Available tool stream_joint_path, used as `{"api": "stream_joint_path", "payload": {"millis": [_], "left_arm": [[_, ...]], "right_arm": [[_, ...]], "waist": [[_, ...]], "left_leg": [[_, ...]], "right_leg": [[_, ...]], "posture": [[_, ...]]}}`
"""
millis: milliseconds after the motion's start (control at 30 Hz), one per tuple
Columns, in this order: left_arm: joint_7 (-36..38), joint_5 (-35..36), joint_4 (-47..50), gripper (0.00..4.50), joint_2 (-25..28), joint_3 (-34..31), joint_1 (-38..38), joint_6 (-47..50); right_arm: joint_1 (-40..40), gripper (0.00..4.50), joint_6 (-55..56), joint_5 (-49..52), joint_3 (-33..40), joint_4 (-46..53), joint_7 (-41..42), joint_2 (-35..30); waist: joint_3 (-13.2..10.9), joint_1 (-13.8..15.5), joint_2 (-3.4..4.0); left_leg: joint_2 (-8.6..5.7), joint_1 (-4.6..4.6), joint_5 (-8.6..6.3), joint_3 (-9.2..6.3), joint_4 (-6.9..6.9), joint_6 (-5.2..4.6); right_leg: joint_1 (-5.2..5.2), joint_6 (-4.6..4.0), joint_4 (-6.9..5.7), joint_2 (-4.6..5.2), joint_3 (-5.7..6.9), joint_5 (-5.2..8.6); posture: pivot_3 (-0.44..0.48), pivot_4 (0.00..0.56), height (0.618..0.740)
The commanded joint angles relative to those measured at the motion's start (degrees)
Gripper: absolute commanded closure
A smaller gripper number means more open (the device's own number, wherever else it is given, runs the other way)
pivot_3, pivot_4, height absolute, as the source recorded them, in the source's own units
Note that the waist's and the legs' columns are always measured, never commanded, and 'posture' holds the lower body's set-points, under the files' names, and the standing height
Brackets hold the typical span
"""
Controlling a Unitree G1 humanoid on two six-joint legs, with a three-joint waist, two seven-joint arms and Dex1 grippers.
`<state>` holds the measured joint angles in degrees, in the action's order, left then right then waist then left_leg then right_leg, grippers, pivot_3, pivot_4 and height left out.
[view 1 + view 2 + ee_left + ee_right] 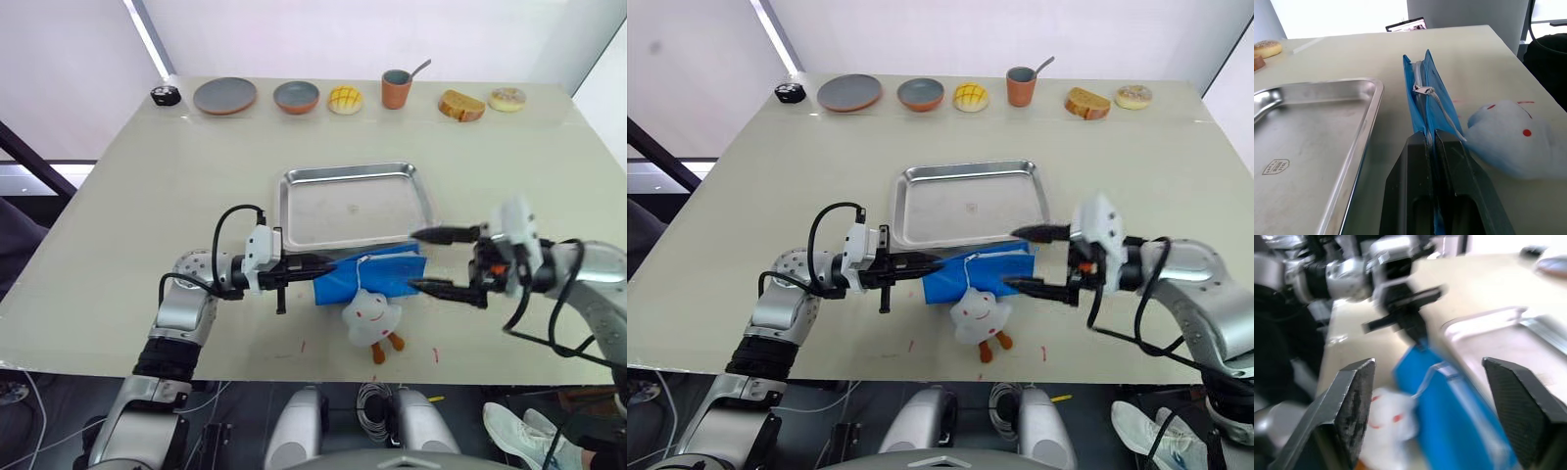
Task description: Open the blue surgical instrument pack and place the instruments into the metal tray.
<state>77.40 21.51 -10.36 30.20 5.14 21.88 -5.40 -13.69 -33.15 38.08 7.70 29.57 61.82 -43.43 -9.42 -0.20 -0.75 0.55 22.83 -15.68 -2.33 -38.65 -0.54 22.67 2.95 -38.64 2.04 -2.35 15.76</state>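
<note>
While the pack lies on the worktop just in front of the tray, just clear of its near rim, the task is barely begun. The left claw is clamped on the pack's left end. The right claw gapes wide at the right end, holding nothing. A zipper pull sits partway along; no instruments are out, and the tray is bare. A plush toy hangs off the pull.
</note>
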Motion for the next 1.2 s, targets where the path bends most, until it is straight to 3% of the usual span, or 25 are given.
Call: {"api": "stream_joint_path", "payload": {"millis": [33, 300, 500, 633, 867, 1200], "left_arm": [[1.46, -1.00, -1.10, 4.50, 0.77, 1.00, -0.74, -0.22], [3.74, -0.31, -2.15, 4.50, 1.58, 0.36, -0.59, -2.00], [4.35, 0.22, -0.70, 4.50, 1.67, 0.63, -1.23, -2.40], [4.78, 0.39, 0.09, 4.50, 1.64, 1.06, -1.33, -2.34], [3.96, 0.23, 2.00, 4.50, 1.19, 1.57, -0.82, -1.56], [2.65, 0.56, 6.60, 4.50, 1.71, 2.19, -0.07, 2.54]], "right_arm": [[5.07, 0.07, 3.22, 1.84, 6.87, 0.33, 4.07, -3.04], [16.48, 0.07, 2.97, 4.24, 21.26, -3.70, 10.35, -10.33], [19.93, 0.07, 3.43, 4.98, 24.10, -5.57, 12.68, -11.84], [16.04, 0.07, 3.72, 4.90, 18.60, -5.96, 10.23, -9.46], [5.21, 0.07, 8.95, -2.75, 2.83, -13.61, 8.00, -1.55], [-5.55, 0.07, 17.02, -8.76, -9.65, -26.76, 13.12, 7.13]], "waist": [[0.00, -0.01, 0.00], [0.00, -0.39, 0.00], [0.01, -0.57, 0.02], [0.01, -0.55, 0.02], [0.00, -0.42, 0.02], [-0.02, -0.39, 0.03]], "left_leg": [[0.01, 0.01, 0.00, 0.01, 0.02, 0.00], [-0.01, -0.11, 0.00, 0.14, 0.01, 0.00], [-0.02, -0.13, 0.00, 0.19, 0.02, -0.01], [-0.01, -0.13, 0.00, 0.19, 0.01, -0.01], [-0.02, -0.11, 0.00, 0.20, -0.01, 0.00], [-0.03, -0.06, 0.00, 0.15, -0.05, 0.00]], "right_leg": [[0.00, 0.00, 0.05, -0.01, 0.00, 0.00], [-0.03, 0.00, -0.07, -0.02, -0.14, 0.00], [-0.02, 0.00, -0.08, -0.06, -0.18, 0.00], [-0.02, 0.00, -0.08, -0.06, -0.19, 0.00], [0.00, 0.01, -0.06, -0.06, -0.20, 0.00], [0.01, 0.01, -0.08, -0.03, -0.15, 0.00]], "posture": [[0.000, 0.150, 0.740], [0.000, 0.150, 0.740], [0.000, 0.150, 0.740], [0.000, 0.150, 0.740], [0.000, 0.150, 0.740], [0.000, 0.150, 0.740]]}}
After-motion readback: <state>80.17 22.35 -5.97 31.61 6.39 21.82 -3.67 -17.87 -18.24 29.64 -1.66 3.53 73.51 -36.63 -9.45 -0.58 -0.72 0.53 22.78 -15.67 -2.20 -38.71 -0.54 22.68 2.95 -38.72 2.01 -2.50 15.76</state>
